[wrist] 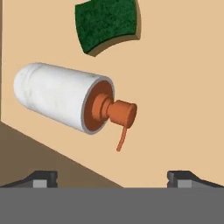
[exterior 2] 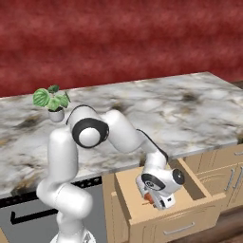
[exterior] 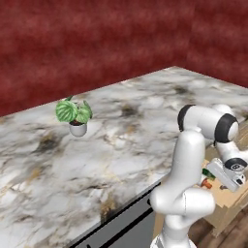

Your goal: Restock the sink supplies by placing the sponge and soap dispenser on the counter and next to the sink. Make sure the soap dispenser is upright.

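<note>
I'm holding the hand point(wrist: 112, 177) wide apart, gripping nothing, hovering inside the open light wooden drawer point(exterior 2: 199, 189) under the white-grey veined marble desk point(exterior 2: 156, 114). The whitish cylindrical soap bottle with the orange pump top point(wrist: 65, 100) is lying on its side on the drawer floor. The flat green rectangular sponge point(wrist: 107, 24) is lying just beside it, apart. A green leafy plant in a white pot point(exterior: 75, 116) is sitting on the desk.

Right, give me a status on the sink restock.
Done: only the drawer stands open. In hand: the open gripper hovers over the soap dispenser, which lies on its side beside the sponge. Left: lift both onto the counter by the sink, dispenser upright.
</note>
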Motion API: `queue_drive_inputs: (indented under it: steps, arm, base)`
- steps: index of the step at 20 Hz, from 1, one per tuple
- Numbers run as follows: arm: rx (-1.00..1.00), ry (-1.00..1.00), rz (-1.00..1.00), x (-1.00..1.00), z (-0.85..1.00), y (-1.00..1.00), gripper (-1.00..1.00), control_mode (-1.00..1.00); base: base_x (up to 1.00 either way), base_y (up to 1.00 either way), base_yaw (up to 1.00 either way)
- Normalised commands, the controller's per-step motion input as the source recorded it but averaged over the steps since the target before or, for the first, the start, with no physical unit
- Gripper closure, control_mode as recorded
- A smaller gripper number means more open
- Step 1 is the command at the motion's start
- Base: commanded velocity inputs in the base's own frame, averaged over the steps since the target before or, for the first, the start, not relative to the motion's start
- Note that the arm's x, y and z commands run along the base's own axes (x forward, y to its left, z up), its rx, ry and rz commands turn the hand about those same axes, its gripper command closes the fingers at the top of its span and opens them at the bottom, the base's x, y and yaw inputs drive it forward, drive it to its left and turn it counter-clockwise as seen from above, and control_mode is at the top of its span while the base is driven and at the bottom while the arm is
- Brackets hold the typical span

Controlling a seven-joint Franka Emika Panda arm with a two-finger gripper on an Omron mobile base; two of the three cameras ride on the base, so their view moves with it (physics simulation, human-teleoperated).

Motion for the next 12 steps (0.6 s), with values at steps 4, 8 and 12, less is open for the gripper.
queue_drive_inputs:
  steps: [4, 8, 12]
  arm:
    - [0.04, 0.04, -0.18, -0.78, 0.0, -0.68, -1.0, -1.0]
    - [0.01, 0.05, -0.12, -0.53, 0.0, -0.67, -1.0, -1.0]
    - [0.0, 0.08, -0.07, -0.21, 0.18, -0.64, -1.0, -1.0]
  base:
    - [0.0, 0.0, 0.0]
    - [0.0, 0.0, 0.0]
    - [0.0, 0.0, 0.0]
